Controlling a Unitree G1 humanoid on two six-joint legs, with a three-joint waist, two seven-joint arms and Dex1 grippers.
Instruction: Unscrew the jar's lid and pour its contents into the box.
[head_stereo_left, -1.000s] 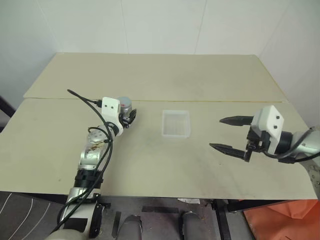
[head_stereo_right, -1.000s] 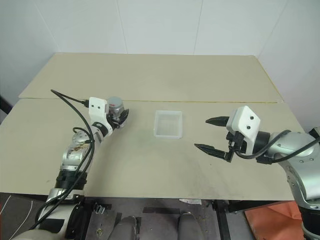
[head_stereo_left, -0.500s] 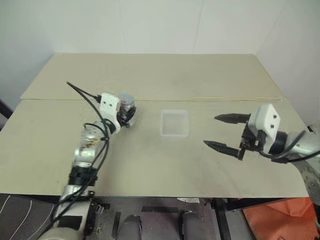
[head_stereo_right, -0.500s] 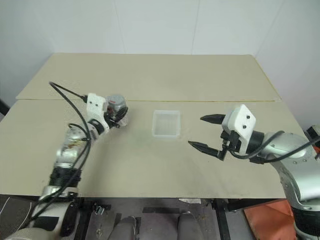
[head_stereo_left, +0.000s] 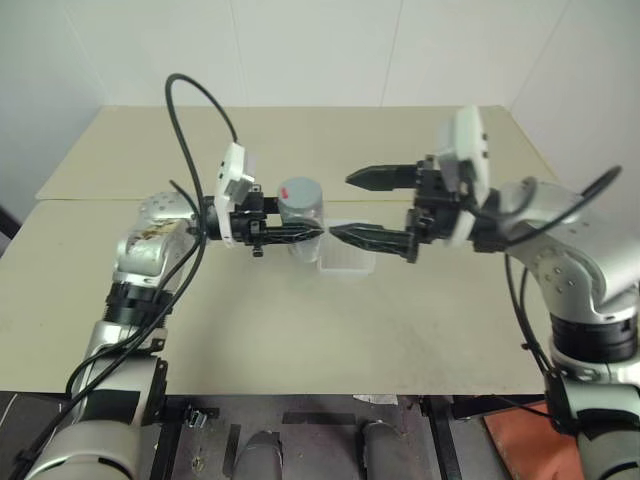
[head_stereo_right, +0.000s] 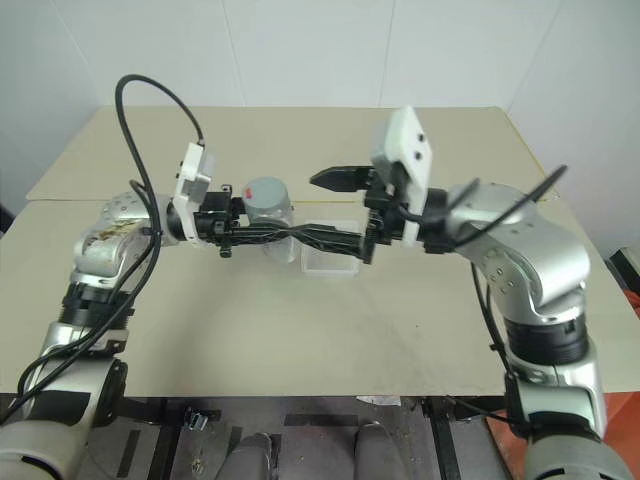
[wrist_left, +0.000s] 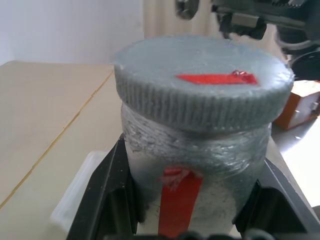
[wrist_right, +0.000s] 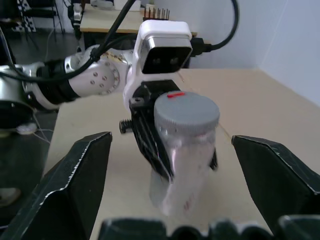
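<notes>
The jar looks cloudy, wrinkled plastic, its lid matt grey with ribbed edge.

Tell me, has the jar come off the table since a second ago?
Yes. The jar, held in the left gripper, was standing on the table left of the box; now it is lifted and hangs right beside the box's left edge.

The left gripper now holds the jar lifted off the table at frame centre, just left of the box, while the wide-open right gripper swings in from the right to face it.
</notes>
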